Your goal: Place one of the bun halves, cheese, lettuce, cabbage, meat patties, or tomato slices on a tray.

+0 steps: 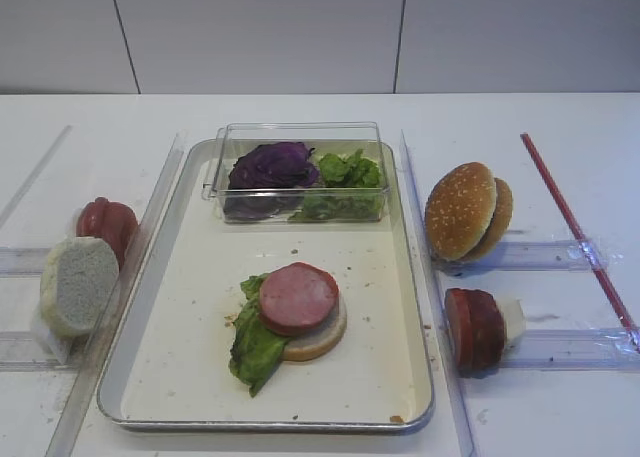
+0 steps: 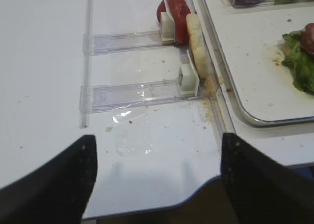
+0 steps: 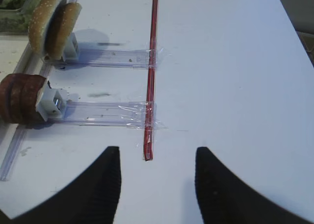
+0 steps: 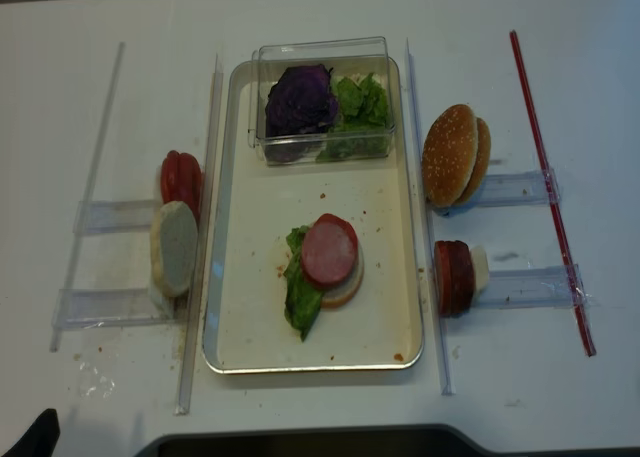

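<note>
Two pincers sit back at the near edge of the counter (image 1: 300,112), neither holding anything. Left pincer (image 2: 157,177): jaws apart, hovering over the near-left part of the counter, well short of the bun half (image 1: 78,285) and tomato slices (image 1: 107,224) standing on edge in clear strip holders (image 2: 137,91) just left of the tray (image 1: 190,307). On the tray's cream floor, near-middle: a pale bun half (image 1: 322,339) with lettuce (image 1: 255,347) hanging off its left side and one meat patty (image 1: 297,297) on top. At the tray's far end, a clear plastic box (image 1: 300,172) holds cabbage (image 1: 272,165) on the left and more lettuce on the right. Just right of the tray: a sesame bun pair (image 1: 466,211) upright in the far holder, stacked meat patties (image 1: 474,328) on edge in the near holder. Right pincer (image 3: 157,182): jaws apart, above bare counter at the near end of a red rod (image 3: 151,77), well apart from the patties. Open counter lies right of the rod.
</note>
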Controlling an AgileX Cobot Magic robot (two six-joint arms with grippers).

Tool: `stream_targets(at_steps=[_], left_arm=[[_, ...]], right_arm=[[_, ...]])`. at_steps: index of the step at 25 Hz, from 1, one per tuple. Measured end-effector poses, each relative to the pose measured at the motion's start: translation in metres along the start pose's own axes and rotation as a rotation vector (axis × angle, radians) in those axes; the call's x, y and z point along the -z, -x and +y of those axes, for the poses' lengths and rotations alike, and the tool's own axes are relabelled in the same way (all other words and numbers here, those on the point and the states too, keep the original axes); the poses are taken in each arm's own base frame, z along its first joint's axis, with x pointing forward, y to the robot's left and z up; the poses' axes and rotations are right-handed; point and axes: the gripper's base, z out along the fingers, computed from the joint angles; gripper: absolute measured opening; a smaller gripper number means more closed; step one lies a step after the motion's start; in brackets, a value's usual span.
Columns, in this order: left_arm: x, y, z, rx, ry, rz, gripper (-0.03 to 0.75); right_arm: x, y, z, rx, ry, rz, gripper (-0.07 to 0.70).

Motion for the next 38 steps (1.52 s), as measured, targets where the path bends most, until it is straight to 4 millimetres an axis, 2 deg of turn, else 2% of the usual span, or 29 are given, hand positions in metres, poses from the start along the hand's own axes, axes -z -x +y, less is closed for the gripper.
stream_targets(at_steps=[10,25,38], left_arm=[[0.0,0.0,0.0,0.0,0.0,0.0,0.482],[0.0,0.0,0.0,0.0,0.0,0.0,0.482],[0.0,0.0,0.0,0.0,0.0,0.0,0.482]], right_arm=[[0.0,0.0,0.0,0.0,0.0,0.0,0.376],[0.0,0.0,0.0,0.0,0.0,0.0,0.489],[0.0,0.0,0.0,0.0,0.0,0.0,0.493]])
